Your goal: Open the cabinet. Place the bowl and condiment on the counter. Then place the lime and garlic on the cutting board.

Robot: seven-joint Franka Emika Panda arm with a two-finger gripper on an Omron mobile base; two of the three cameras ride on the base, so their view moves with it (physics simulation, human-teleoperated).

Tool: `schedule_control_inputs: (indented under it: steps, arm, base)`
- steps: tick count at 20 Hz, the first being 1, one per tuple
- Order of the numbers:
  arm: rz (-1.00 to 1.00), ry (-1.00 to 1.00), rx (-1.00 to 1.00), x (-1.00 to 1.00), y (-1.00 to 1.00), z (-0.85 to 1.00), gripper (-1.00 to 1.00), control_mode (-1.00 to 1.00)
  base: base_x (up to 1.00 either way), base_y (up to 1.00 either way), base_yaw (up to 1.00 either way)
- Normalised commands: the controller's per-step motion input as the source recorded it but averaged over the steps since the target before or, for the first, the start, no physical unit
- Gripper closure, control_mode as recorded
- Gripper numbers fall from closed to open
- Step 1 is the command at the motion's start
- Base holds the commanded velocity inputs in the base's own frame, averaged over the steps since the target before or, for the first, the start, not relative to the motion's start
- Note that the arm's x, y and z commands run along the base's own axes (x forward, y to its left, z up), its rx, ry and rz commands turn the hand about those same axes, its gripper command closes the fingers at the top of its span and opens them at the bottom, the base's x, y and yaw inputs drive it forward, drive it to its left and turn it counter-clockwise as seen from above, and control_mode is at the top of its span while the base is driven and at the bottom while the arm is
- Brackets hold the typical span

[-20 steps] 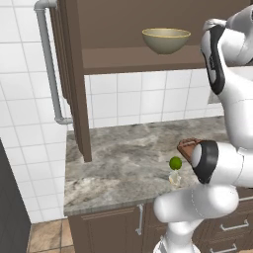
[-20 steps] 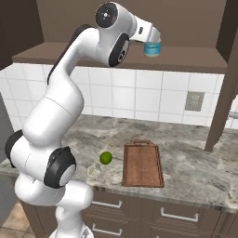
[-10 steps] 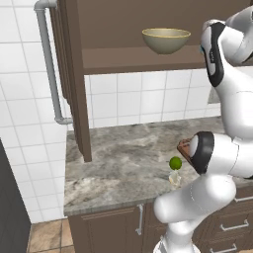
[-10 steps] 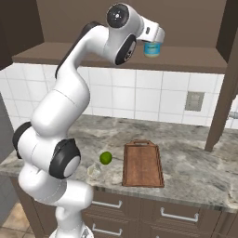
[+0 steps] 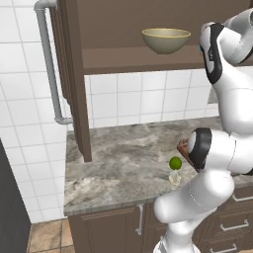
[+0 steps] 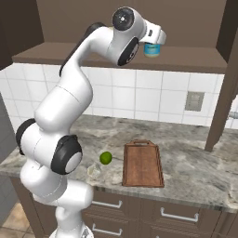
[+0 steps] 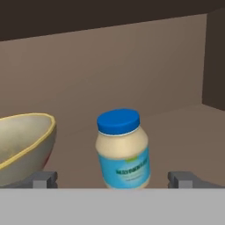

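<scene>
The arm has swung further toward the open cabinet [image 5: 74,89] over the last second: in the right base view its upper links now stand nearer the shelf, and the hand [image 7: 113,179] has closed in on the condiment [image 7: 123,147]. Nothing else has shifted. The bowl [image 5: 166,39] sits on the shelf as before, and the lime [image 6: 106,158] lies on the table [image 6: 186,162] just left of the cutting board [image 6: 142,163], with the pale garlic [image 6: 95,171] just near of it. So the door step looks done and the jar is the thing being gone for first.

In the hand view the jar stands upright on the shelf, centred between the two finger tips, which sit far apart on either side of it without touching. The hand is wide and holds nothing. The bowl's rim is close on the jar's left, so a closing grip has little room on that side.
</scene>
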Motion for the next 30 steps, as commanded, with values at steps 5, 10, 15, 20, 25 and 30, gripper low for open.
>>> schedule_control_inputs:
  steps: [5,10,15,20,25,30]
  arm:
    - [0.0,0.0,0.0,0.32,-0.03,-0.07,-1.0,-1.0]
    - [0.0,0.0,0.0,0.45,-0.04,-0.02,-1.0,-1.0]
    - [0.0,0.0,0.0,0.27,-0.2,0.0,-1.0,-1.0]
    - [0.0,0.0,0.0,0.13,-0.19,-0.02,-1.0,-1.0]
    - [0.0,0.0,0.0,0.14,-0.03,-0.1,-1.0,-1.0]
    - [0.0,0.0,0.0,0.04,0.0,-0.11,-1.0,-1.0]
  base:
    - [0.0,0.0,0.0]
    - [0.0,0.0,0.0]
    - [0.0,0.0,0.0]
    - [0.0,0.0,0.0]
    - [0.0,0.0,0.0]
    - [0.0,0.0,0.0]
